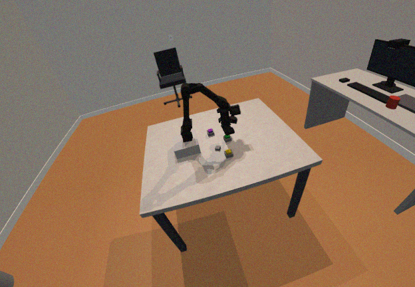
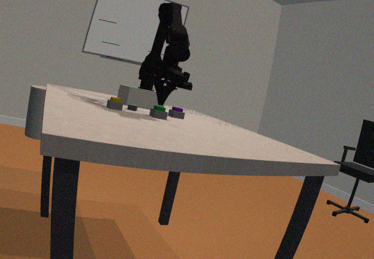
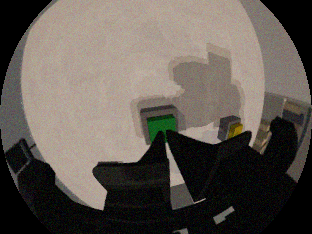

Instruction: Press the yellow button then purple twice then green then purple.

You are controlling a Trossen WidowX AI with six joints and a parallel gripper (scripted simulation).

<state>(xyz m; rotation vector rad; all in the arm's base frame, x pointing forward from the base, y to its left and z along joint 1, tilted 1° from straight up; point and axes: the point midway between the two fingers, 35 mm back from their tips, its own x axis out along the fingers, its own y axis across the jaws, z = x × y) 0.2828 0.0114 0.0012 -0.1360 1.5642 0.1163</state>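
The green button [image 1: 227,137] [image 2: 159,108] [image 3: 161,123] sits on a grey base, its cap standing up. My gripper [image 1: 229,133] [image 2: 162,104] [image 3: 164,133] is shut and empty, its tips just above the green cap; contact cannot be made out. In the wrist view the tips overlap the cap's near edge. The purple button [image 1: 210,131] [image 2: 177,109] stands beside the green one, its cap up; it does not show in the wrist view. The yellow button [image 1: 228,151] [image 2: 115,99] [image 3: 234,131] stands on the other side, its cap up.
A small grey block [image 1: 217,147] [image 2: 132,107] lies between the yellow button and the arm's base. The arm's grey base box [image 1: 187,149] [image 2: 138,96] stands behind the buttons on the white table [image 1: 275,149] [image 2: 211,141]. A desk with a monitor stands apart.
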